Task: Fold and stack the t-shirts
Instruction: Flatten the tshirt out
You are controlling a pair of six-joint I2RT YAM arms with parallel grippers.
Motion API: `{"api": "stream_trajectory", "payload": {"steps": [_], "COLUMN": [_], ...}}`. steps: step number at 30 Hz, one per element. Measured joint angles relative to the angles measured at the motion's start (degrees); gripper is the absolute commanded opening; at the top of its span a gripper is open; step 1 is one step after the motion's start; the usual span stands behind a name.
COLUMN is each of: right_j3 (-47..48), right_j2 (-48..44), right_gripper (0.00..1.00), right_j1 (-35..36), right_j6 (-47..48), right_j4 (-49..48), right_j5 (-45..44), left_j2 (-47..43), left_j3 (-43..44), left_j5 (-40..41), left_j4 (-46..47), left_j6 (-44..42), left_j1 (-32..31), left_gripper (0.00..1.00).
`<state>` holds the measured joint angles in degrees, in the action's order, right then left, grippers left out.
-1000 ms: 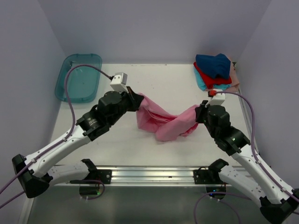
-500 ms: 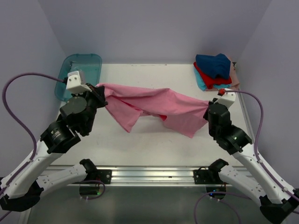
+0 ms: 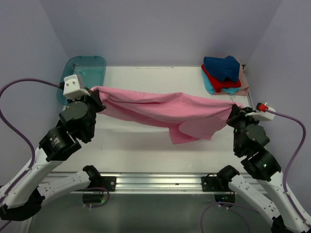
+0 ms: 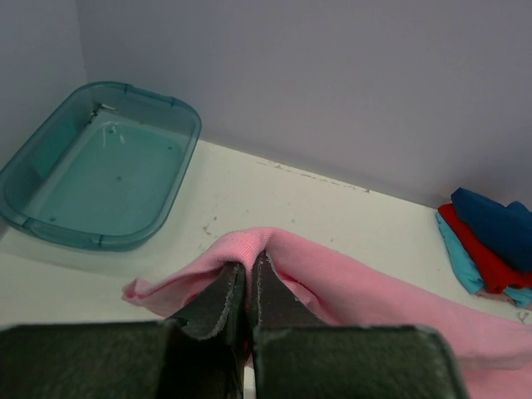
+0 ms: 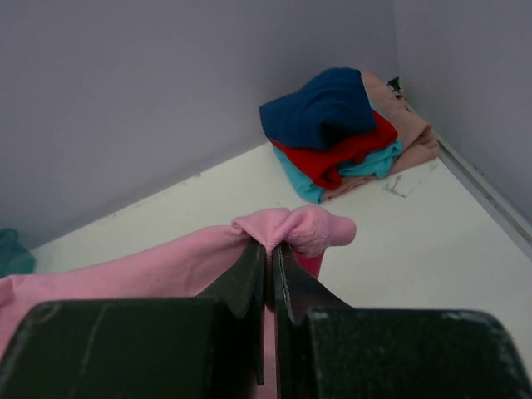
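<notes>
Pink t-shirt (image 3: 160, 108) pulled wider between left gripper (image 3: 98, 98), right gripper (image 3: 232, 111) (both clamped).

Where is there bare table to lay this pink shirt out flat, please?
Bare: the near strip of table between the hanging pink t-shirt and the rail, and the far strip between the teal tub and the pile of shirts. Crowded: both far corners, tub left, pile right.

tub (image 3: 90, 77) far left | stacked shirts (image 3: 222, 73) far right | spread shirt (image 3: 160, 108) between them
</notes>
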<state>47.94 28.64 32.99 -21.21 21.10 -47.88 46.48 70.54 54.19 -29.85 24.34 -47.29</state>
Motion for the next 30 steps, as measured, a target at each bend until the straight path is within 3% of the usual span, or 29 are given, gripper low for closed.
{"api": "stream_trajectory", "payload": {"steps": [7, 14, 18, 30], "right_j3": [1.62, 4.11, 4.11, 10.56], "right_j2": [-0.9, 5.18, 5.42, 8.5], "right_gripper": [0.0, 0.0, 0.0, 0.0], "right_j1": [0.0, 0.0, 0.0, 0.0], "right_j6": [3.21, 6.97, 7.8, 12.44], "right_j4": [-3.54, -3.5, -3.72, -10.16], "right_j5": [6.6, 27.85, 35.78, 40.22], "left_j2": [-1.16, -3.13, -5.14, -5.09], "left_j3": [1.57, 2.71, 3.15, 10.36], "left_j5": [0.04, -2.19, -2.6, -7.78], "left_j4": [-1.38, -4.37, -5.38, -3.06], "left_j6": [0.24, 1.57, 1.57, -1.14], "left_j1": [0.0, 0.02, 0.02, 0.02], "left_gripper": [0.0, 0.0, 0.0, 0.0]}}
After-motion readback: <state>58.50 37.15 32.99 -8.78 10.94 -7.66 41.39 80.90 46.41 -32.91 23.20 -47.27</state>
